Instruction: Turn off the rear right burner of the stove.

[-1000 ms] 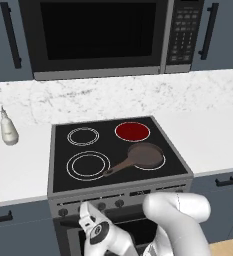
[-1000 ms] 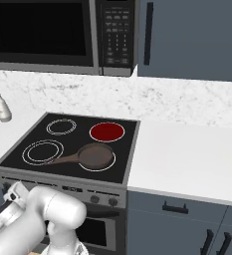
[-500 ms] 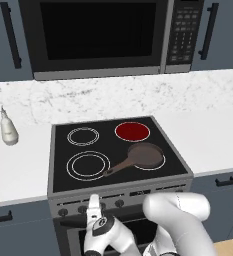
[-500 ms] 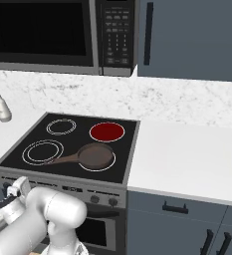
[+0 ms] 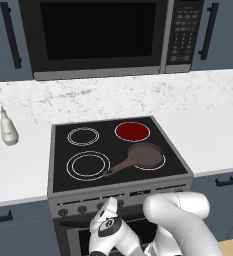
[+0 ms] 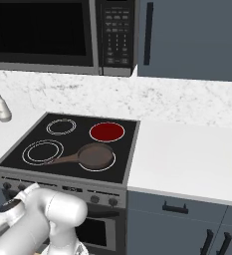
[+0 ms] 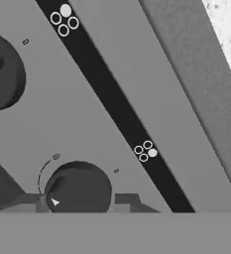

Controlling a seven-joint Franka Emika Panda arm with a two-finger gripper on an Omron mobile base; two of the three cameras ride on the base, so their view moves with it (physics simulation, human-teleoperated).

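The stove (image 5: 58,191) has a black glass top, and its rear right burner (image 5: 132,131) (image 6: 107,132) glows red. A dark pan (image 5: 146,155) (image 6: 95,156) rests on the front right circle. My gripper (image 5: 111,204) (image 6: 32,188) is low at the knob row on the stove's front panel. In the hand view the gripper (image 7: 77,201) has a dark round knob (image 7: 80,184) between its tips. One fingertip (image 7: 30,201) presses its left side and the other sits just clear of its right, so the gripper is open around the knob.
A second knob (image 7: 0,72) lies up-left along the panel. Above the stove hangs a black microwave (image 5: 100,35). Bottles (image 5: 8,127) (image 6: 3,107) stand on the left counter. White counter (image 6: 187,159) runs right of the stove, with cabinet handles (image 6: 174,208) below.
The hand has slid a little to the right along the knob row and rolled slightly. The rear right burner stays red and the pan has not moved.
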